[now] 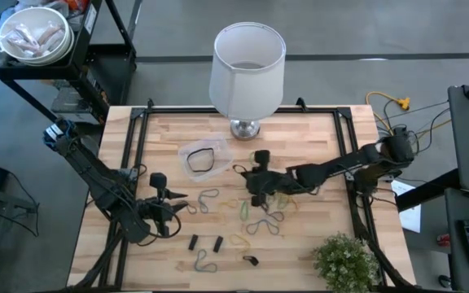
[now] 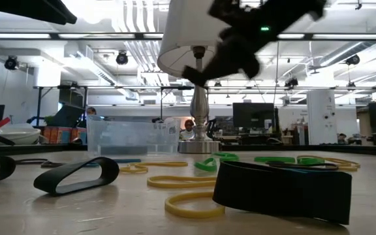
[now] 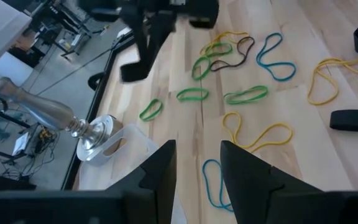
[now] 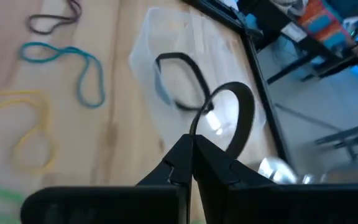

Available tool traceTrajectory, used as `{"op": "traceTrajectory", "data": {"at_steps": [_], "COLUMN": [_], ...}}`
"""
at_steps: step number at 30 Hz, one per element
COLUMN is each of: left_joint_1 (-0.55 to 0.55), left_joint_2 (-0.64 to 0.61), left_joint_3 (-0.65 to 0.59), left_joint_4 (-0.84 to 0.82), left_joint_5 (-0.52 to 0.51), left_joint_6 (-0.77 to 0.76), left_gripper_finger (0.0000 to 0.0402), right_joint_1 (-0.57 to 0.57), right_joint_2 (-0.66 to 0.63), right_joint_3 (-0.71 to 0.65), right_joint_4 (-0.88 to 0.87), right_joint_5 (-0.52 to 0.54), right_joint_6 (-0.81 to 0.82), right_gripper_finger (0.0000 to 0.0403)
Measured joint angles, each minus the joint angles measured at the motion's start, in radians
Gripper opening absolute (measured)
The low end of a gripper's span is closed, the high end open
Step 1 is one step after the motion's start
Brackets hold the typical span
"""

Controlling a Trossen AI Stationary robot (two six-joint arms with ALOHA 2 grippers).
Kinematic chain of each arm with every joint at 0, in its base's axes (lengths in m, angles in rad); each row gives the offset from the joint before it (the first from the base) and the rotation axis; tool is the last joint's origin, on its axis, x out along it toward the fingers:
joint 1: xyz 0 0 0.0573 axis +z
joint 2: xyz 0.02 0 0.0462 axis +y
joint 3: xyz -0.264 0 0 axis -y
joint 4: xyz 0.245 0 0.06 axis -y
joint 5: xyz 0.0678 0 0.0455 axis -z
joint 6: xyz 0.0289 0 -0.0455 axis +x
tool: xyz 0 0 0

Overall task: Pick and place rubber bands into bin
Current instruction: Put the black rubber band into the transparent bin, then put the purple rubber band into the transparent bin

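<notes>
The bin [image 1: 204, 156], a small clear tub, stands on the wooden table in front of the lamp, with one black band [image 4: 179, 78] lying in it. My right gripper [image 1: 251, 172] hovers just right of the bin, shut on a wide black rubber band [image 4: 244, 112]. Many rubber bands lie flat on the table: green [image 3: 192, 94], yellow [image 3: 257, 134], blue [image 3: 275, 57] and black [image 2: 77, 175]. My left gripper [image 3: 197, 168] waits open over the table's near left part [image 1: 169, 199], with nothing between its fingers. My right gripper pinches the black band at one spot of its loop [image 4: 196, 132] between its two fingertips. The fingers slant down from the table's right side. The rest of the loop arches out beyond the fingertips, lifted clear of the table, near the bin's edge.
A white lampshade [image 1: 247, 69] on a metal lamp base [image 1: 245, 128] stands at the far middle, close behind the bin. A small green plant [image 1: 344, 260] sits at the near right corner. A white bowl [image 1: 32, 37] rests on a cart beyond the far left.
</notes>
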State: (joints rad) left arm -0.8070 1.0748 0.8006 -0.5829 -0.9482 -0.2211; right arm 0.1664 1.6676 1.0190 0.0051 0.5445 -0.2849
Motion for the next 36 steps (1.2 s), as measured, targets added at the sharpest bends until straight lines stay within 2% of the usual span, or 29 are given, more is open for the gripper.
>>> {"op": "traceTrajectory", "data": {"at_steps": [4,9,14,17,25,29,36], "left_joint_1": [0.0,0.0,0.0,0.0,0.0,0.0,0.0], "left_joint_2": [-0.001,0.0,0.0,-0.001,-0.002,-0.002,0.004], "left_joint_3": [-0.002,-0.003,-0.005,-0.005,-0.005,-0.005,-0.011], "left_joint_4": [-0.002,-0.001,-0.001,-0.002,-0.002,-0.001,-0.001], "left_joint_5": [0.0,0.0,0.0,0.0,0.0,0.0,0.001], "left_joint_6": [0.0,0.0,0.0,0.0,0.0,0.0,-0.005], "left_gripper_finger": [0.0109,0.0109,0.0109,0.0109,0.0109,0.0109,0.0109], "right_joint_1": [-0.045,-0.13,-0.221,-0.262,-0.299,-0.298,-0.299], "right_joint_2": [0.128,0.273,0.383,0.423,0.443,0.441,0.435], "right_joint_3": [0.162,0.375,0.515,0.552,0.56,0.564,0.576], "right_joint_4": [-0.064,-0.186,-0.266,-0.295,-0.324,-0.324,-0.324], "right_joint_5": [-0.016,-0.122,-0.219,-0.293,-0.353,-0.4,-0.388], "right_joint_6": [-0.09,-0.103,-0.079,-0.051,0.001,0.002,-0.014], "right_gripper_finger": [0.0008,0.0008,0.0008,0.0008,0.0014,0.0042,0.011]}}
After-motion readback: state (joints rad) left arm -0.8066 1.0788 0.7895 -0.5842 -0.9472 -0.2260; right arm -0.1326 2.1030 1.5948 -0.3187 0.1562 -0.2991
